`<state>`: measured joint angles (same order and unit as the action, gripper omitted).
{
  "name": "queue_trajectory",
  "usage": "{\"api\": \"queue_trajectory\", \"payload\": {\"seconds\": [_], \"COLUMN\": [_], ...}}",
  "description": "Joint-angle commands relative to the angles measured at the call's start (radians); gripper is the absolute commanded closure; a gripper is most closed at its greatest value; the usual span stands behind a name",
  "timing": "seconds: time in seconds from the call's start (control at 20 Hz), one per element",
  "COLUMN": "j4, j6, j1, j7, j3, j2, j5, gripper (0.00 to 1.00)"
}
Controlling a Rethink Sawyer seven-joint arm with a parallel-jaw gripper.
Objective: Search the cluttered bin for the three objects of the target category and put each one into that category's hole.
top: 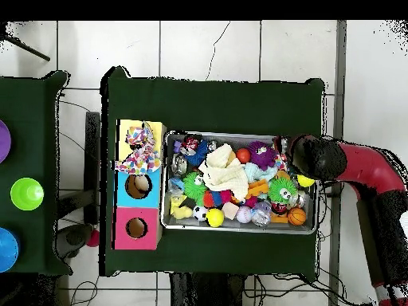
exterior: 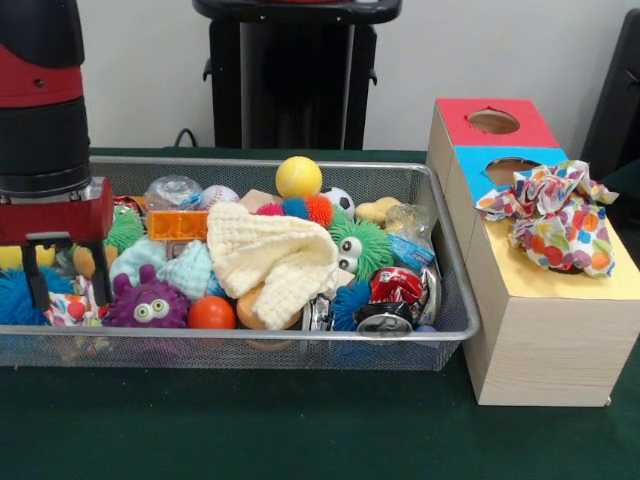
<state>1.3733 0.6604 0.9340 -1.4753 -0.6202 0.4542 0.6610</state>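
The wire mesh bin (exterior: 250, 163) is full of toys and also shows in the overhead view (top: 239, 229). My gripper (exterior: 68, 288) is open and lowered into the bin's left end in the front view. Its black fingers (exterior: 36, 285) stand either side of a printed cloth piece (exterior: 70, 308) that lies just below them. More printed cloth (exterior: 550, 215) is piled on the yellow-topped box (exterior: 560, 285) and hides its hole. The same pile shows in the overhead view (top: 137, 151). In the overhead view the arm (top: 319, 157) covers the gripper.
A cream knitted cloth (exterior: 275, 255) lies mid-bin, with a mint knitted cloth (exterior: 175, 265), a purple fuzzy toy (exterior: 148, 302) and an orange ball (exterior: 211, 313) close to the gripper. The blue-topped hole (exterior: 510, 168) and the red-topped hole (exterior: 493, 121) are open.
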Motion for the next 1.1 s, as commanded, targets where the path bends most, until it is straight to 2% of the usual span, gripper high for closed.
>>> {"api": "queue_trajectory", "payload": {"seconds": [0.05,0.6,1.1], "j4": [0.068,0.071,0.063], "j6": [-0.012,0.047,0.129], "j1": [-0.008,-0.002,-0.003], "j7": [0.062,0.124,0.265], "j3": [0.054,0.059,0.048], "j2": [-0.083,-0.077,-0.045], "j5": [0.046,0.044,0.07], "gripper": [0.0,0.0,0.0]}}
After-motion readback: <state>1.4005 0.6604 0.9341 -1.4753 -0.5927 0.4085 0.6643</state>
